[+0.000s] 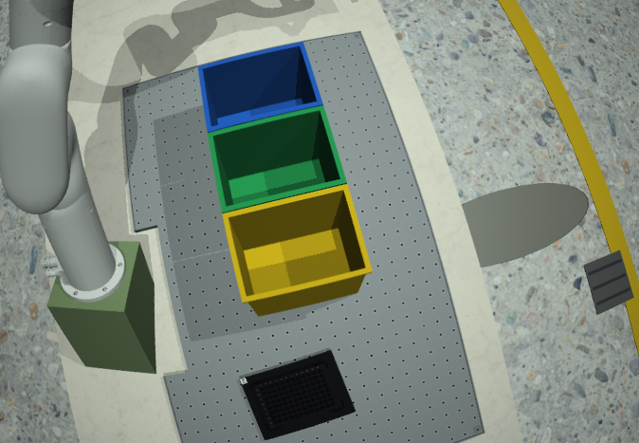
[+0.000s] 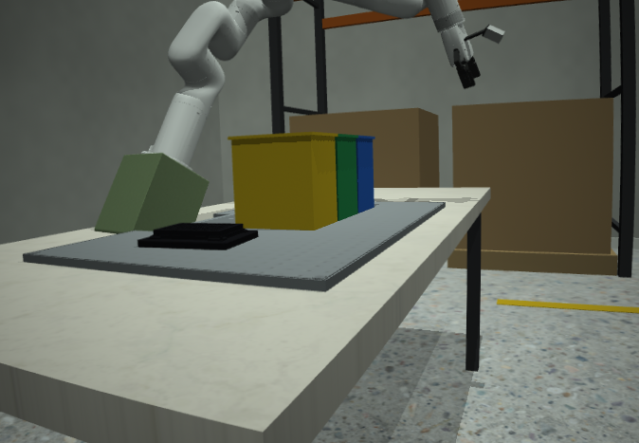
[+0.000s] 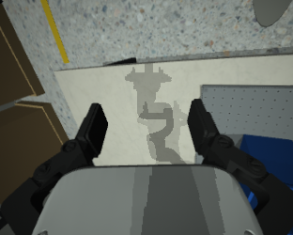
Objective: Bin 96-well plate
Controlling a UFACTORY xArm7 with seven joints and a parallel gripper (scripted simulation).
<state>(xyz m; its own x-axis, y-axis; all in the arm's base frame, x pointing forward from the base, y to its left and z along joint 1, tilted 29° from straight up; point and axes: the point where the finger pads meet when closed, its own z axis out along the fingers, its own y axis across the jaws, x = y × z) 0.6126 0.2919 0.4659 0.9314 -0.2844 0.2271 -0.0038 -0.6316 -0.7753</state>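
Black 96-well plate (image 1: pixel 296 395) seated flat in low black plate nest (image 2: pixel 155 242) at near end of grey perforated board (image 1: pixel 408 283) on cream table (image 2: pixel 155 324), well apart from everything else, so clear to reach from above. Not yet touched. Three open-topped bins touching wall to wall in a row: yellow bin (image 1: pixel 361 262) nearest the plate, green bin (image 1: pixel 337 167) in the middle, blue bin (image 1: pixel 309 74) farthest, all upright. Signs not readable in any view. Black two-fingered hand (image 2: pixel 466 72) high up, past the far end of the row, above bare table beside the blue bin, fingers spread fully, holding nothing. Probably a start pose only; long swing back over the bins needed to reach the plate. Wide-open fingers suit a grasp across the plate's edges.
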